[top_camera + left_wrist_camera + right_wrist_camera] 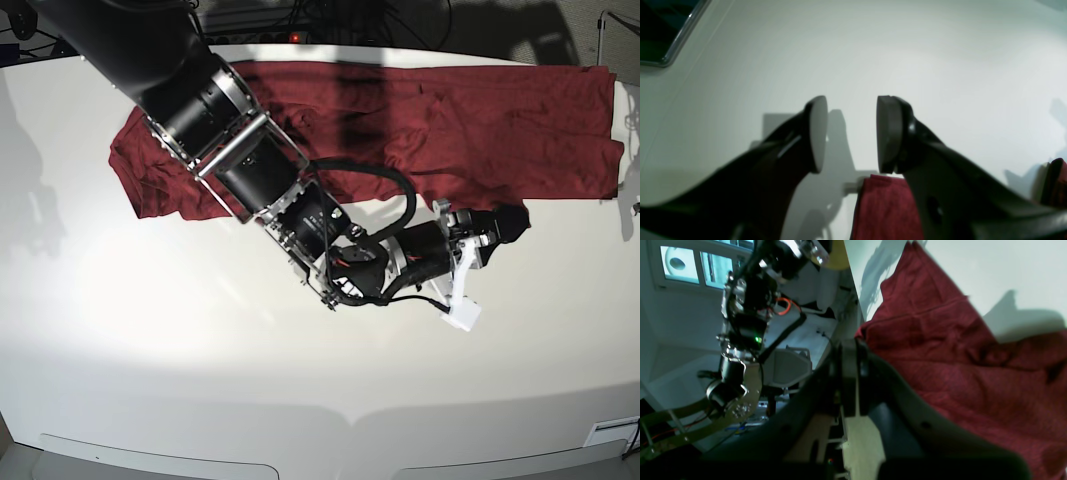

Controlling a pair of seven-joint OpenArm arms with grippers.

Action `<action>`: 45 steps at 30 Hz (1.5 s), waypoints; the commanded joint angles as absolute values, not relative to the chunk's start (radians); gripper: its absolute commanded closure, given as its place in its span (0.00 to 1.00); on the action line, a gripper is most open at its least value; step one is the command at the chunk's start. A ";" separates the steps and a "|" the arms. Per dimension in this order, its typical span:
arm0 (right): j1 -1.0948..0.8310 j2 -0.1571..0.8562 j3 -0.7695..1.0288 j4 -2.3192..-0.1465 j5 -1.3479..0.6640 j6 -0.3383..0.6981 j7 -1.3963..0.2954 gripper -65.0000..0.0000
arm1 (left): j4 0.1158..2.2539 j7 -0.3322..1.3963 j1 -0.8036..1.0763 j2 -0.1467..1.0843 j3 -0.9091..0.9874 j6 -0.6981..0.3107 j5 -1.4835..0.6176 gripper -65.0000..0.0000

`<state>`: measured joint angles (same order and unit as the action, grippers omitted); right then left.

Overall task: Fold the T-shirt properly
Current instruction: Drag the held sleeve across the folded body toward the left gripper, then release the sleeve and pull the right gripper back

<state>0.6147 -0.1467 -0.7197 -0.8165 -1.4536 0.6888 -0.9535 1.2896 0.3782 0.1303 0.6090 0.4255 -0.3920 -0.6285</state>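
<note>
On the far half of the white desk: I see the dark red, wrinkly short-sleeved T-shirt folded in half lengthwise.
Left gripper: its black jaws stand well apart with nothing between them, over bare desk, a red edge just below.
Right gripper: clenched; its pads meet at the cloth's edge, but I cannot tell whether fabric is pinched.
Hidden: in the base view an arm covers part of the shirt.
</note>
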 commanded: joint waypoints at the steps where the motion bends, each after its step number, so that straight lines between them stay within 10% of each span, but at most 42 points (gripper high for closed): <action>1: 0.646 -0.157 -0.714 -0.834 -1.484 0.698 -0.936 1.00 | 1.303 0.356 0.119 0.638 0.437 -0.392 -0.636 0.63; 42: 0.645 -0.157 -0.989 -0.836 -1.484 0.698 -0.755 1.00 | 1.303 0.377 0.119 0.637 0.437 -0.392 -0.636 0.63; 45: 0.645 -0.157 -0.989 -0.837 -1.484 0.698 -0.743 0.66 | 1.303 0.379 0.119 0.637 0.437 -0.392 -0.636 0.63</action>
<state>0.6151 -0.1444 -0.9955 -0.8185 -1.4578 0.6857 -0.7563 1.2896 0.3981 0.1303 0.6094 0.4255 -0.3916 -0.6285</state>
